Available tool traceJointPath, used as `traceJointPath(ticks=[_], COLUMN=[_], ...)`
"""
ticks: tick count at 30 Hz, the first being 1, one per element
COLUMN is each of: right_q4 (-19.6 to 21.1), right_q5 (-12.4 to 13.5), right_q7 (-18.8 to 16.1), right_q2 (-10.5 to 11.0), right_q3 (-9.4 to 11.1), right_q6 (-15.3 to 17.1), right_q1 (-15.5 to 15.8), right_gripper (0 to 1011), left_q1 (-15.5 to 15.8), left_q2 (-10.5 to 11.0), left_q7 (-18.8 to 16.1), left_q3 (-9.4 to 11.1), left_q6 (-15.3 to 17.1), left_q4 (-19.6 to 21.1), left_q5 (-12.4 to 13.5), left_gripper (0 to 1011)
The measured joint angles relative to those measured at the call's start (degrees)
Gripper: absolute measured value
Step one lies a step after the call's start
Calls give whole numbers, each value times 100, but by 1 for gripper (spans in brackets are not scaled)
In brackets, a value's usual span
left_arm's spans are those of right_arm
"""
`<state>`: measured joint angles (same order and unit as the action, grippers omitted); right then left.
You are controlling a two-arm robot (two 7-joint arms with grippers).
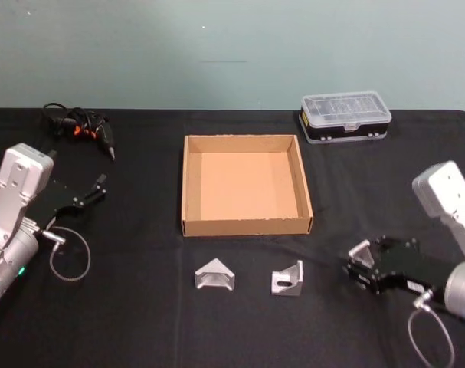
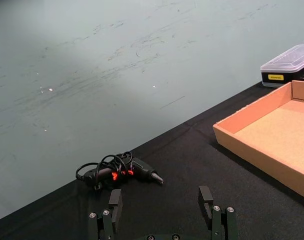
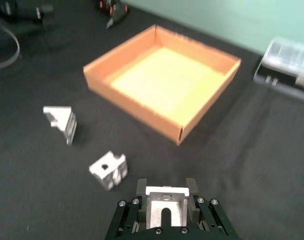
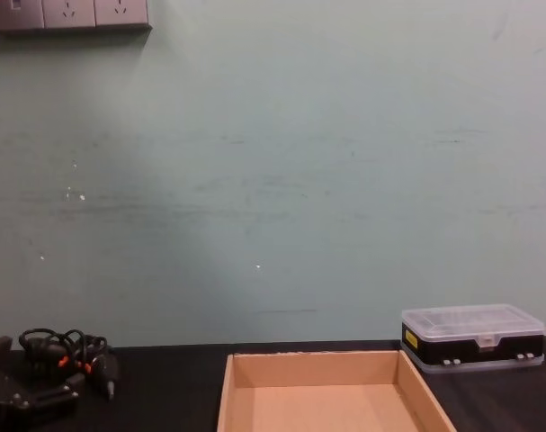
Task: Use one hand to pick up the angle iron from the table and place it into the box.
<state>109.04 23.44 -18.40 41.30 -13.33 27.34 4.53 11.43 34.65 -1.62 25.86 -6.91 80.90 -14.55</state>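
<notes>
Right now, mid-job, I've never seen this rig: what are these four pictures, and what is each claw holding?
It is a robot with two arms, each ending in a black claw. One camera looks down from its head, one looks forward from its chest, and one sits on each wrist. The right gripper, at the robot's near right, is shut on one angle iron. The left gripper, at the left, is open and holds nothing. On the black table lie two loose angle irons, just in front of the tan box. Behind are a black case with a clear lid and a corded tool.
</notes>
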Motion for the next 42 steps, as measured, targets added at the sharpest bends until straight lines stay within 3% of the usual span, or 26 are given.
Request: traceJointPath(ticks=[7, 12, 15, 16, 24, 35, 42], right_q4=[40, -221, -588, -588, -1632, -3035, -3630], right_q5=[-149, -363, -553, -553, -848, -1116, -1247], right_q7=[12, -12, -72, -72, -255, -437, -500], right_q2=[-251, -603, -912, -912, -1543, -2138, -2362], right_q3=[-111, -460, -759, -759, -1192, -1459, -1547], right_q6=[-23, -13, 13, 13, 21, -87, -168], right_q1=[-487, -1085, -1572, -1572, -2482, -3319, -3587], right_gripper=[450, 450, 450, 450, 450, 450, 450], left_q1=[0, 0, 0, 0, 0, 0, 0], left_q2=[0, 0, 0, 0, 0, 0, 0], left_q7=[0, 0, 0, 0, 0, 0, 0], left_q3=[0, -1, 0, 0, 0, 0, 0], left_q6=[0, 0, 0, 0, 0, 0, 0], left_q4=[0, 0, 0, 0, 0, 0, 0], left_q5=[0, 0, 0, 0, 0, 0, 0], left_gripper=[1000, 1000, 1000, 1000, 1000, 1000, 1000])
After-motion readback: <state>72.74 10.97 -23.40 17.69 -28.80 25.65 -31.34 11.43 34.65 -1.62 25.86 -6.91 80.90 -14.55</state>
